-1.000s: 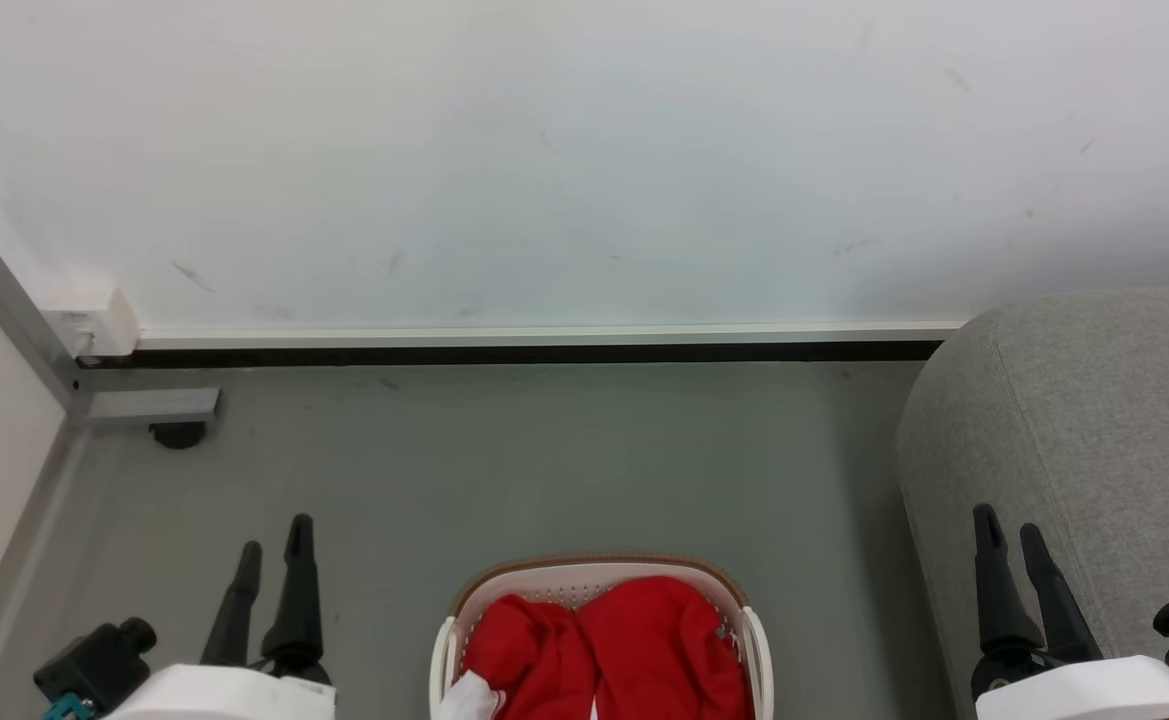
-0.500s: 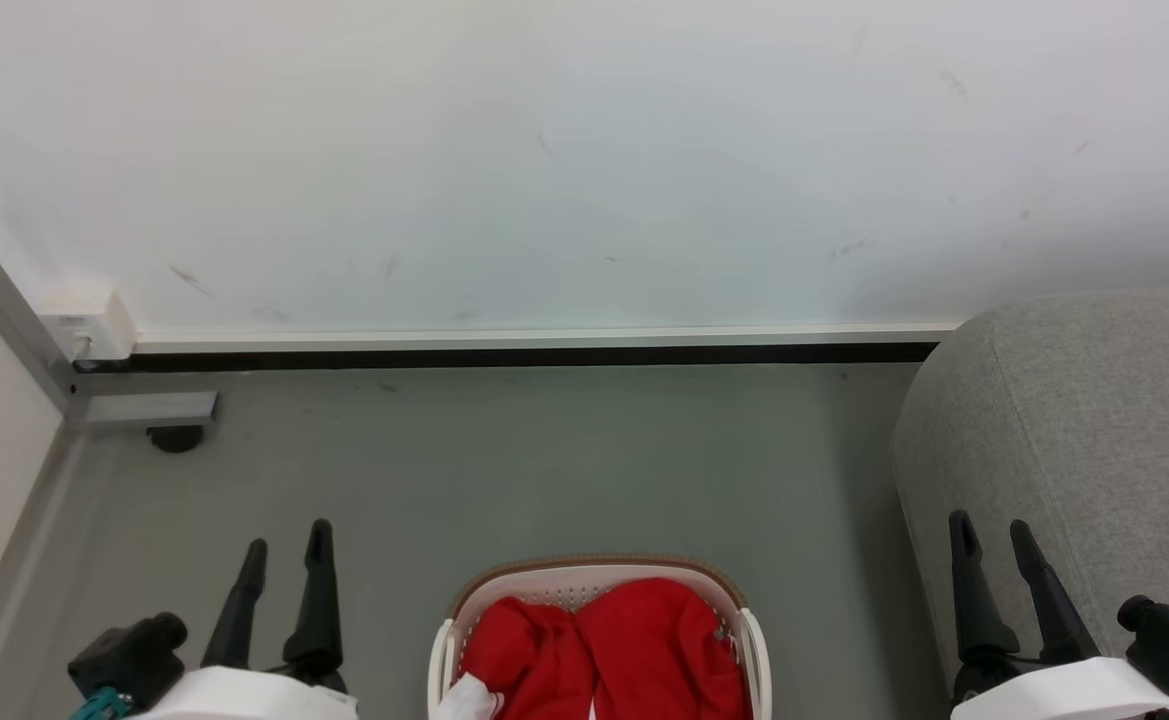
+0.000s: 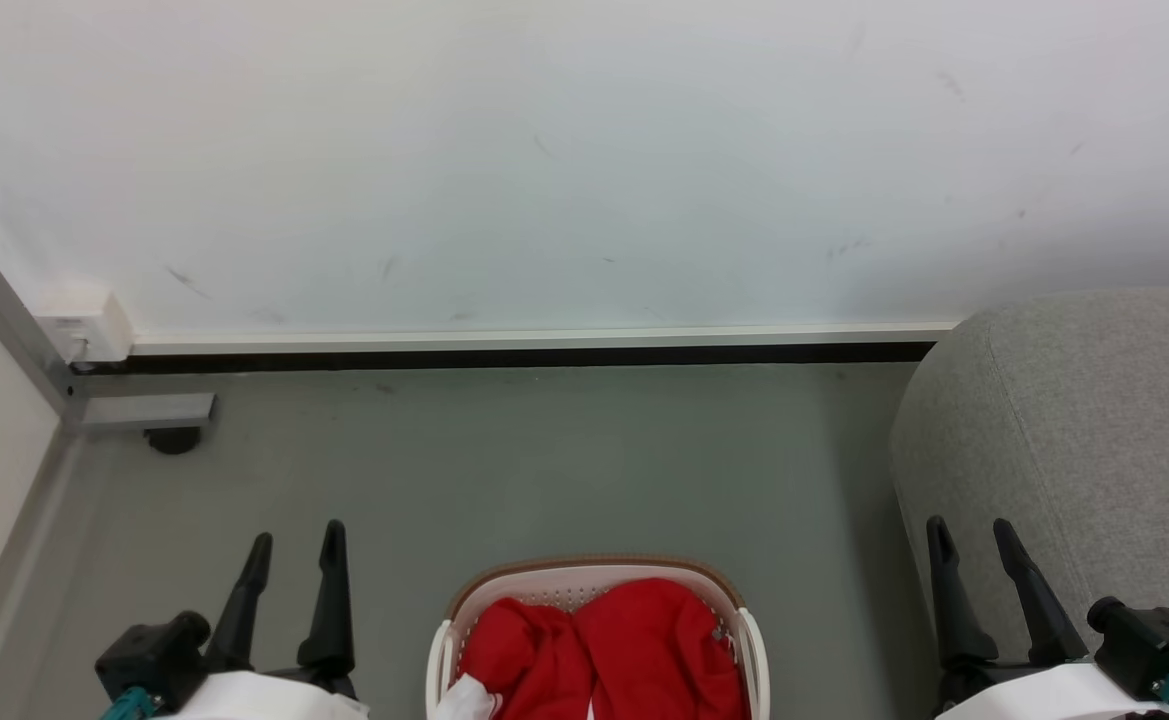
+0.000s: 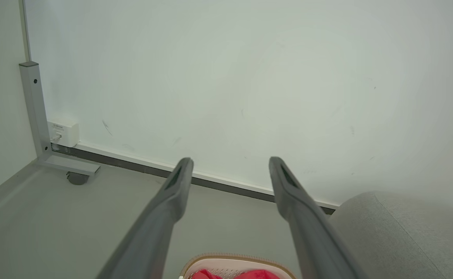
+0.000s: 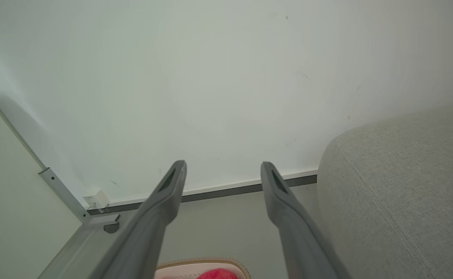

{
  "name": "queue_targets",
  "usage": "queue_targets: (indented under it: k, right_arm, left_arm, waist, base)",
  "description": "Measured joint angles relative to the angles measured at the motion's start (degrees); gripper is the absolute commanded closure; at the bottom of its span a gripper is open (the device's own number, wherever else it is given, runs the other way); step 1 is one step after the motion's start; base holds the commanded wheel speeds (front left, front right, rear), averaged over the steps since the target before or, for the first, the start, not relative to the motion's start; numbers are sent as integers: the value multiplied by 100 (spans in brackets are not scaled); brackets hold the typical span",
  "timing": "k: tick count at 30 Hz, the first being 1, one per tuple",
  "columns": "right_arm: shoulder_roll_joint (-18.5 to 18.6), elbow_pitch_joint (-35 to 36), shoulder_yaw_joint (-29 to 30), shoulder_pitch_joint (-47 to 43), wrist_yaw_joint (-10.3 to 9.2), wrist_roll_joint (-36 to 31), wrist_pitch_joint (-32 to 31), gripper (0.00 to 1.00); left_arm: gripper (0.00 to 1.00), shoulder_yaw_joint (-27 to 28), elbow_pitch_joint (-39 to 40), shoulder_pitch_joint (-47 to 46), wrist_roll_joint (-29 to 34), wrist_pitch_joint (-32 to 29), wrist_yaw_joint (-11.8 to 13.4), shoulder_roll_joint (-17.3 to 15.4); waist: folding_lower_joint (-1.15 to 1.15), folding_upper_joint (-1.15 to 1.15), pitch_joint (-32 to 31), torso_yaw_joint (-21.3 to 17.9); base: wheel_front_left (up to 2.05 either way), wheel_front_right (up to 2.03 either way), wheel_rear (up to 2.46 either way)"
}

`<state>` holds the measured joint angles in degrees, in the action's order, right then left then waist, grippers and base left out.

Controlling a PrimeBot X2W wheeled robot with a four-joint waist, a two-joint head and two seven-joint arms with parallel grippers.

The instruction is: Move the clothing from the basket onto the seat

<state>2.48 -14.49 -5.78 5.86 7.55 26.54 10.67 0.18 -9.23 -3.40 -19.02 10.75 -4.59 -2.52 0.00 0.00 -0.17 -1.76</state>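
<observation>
The red clothing (image 3: 624, 655) lies bunched in the white basket (image 3: 594, 575) with the brown rim, on the floor at the bottom centre of the head view; a white bit of fabric shows at its lower left. The grey seat (image 3: 1094, 420) fills the right side. My left gripper (image 3: 297, 538) hangs open to the left of the basket, and my right gripper (image 3: 970, 532) hangs open to its right, in front of the seat's side. Both wrist views show the basket's far rim (image 4: 236, 259) (image 5: 205, 263) below spread fingers (image 4: 178, 182) (image 5: 172, 182), holding nothing.
A white wall (image 3: 584, 150) with a dark baseboard runs behind the grey floor (image 3: 544, 460). A metal frame post with a foot and caster (image 3: 169, 438) and a small white wall box (image 3: 84, 325) stand at the far left corner.
Both grippers have shifted inward toward the basket, the left one rightward and the right one leftward. The basket and clothing stay put.
</observation>
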Motion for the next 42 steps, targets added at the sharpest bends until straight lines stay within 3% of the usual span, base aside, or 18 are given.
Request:
queue_targets:
  k: [42]
  right_arm:
    - [19, -2, -214, 92, 0, -1319, 437, 0]
  left_arm:
    - [0, -54, -27, 0, 1302, 438, -100, -13]
  waist:
    - [0, 0, 33, -77]
  base:
    - [0, 0, 0]
